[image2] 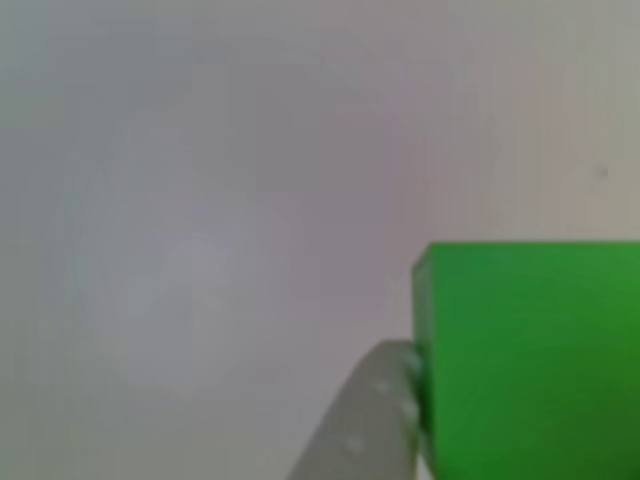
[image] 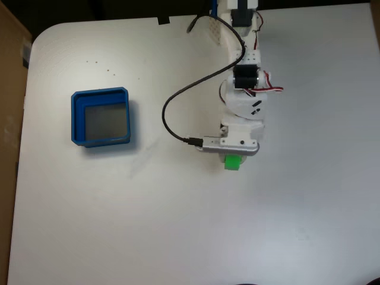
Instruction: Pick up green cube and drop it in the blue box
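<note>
The green cube (image: 233, 162) pokes out from under the front of the white arm, right of the table's middle in the fixed view. My gripper (image: 233, 158) is down over it, mostly hidden by the wrist. In the other view the green cube (image2: 530, 350) looms large at the lower right, and a grey finger (image2: 372, 420) presses against its left face. The opposite finger is out of frame. The blue box (image: 75, 119), with thick walls and a grey floor, sits well to the left, apart from the arm.
A black cable (image: 172, 110) loops from the arm base to the wrist camera (image: 228, 143). The white table's rounded edge and a brown surface (image: 10, 89) run along the left. Open tabletop lies between the cube and the box.
</note>
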Motion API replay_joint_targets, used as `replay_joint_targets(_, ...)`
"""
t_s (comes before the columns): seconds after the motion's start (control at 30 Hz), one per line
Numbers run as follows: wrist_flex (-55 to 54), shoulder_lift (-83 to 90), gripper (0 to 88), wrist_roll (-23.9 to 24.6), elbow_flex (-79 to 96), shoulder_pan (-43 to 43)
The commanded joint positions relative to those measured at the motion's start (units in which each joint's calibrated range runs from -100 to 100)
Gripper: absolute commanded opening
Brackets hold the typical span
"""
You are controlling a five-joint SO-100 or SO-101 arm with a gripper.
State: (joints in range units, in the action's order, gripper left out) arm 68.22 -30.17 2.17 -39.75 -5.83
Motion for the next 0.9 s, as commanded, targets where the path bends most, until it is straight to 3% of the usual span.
replay_joint_targets(0.0,0.22,5.39,0.9,-0.15,-2.89,-9.41)
replay_joint_targets(0.33,0.05,5.22,0.9,-0.15,-2.89,-23.14)
replay_joint_targets(0.87,-0.44,4.47,0.9,-0.15,-2.89,-33.04)
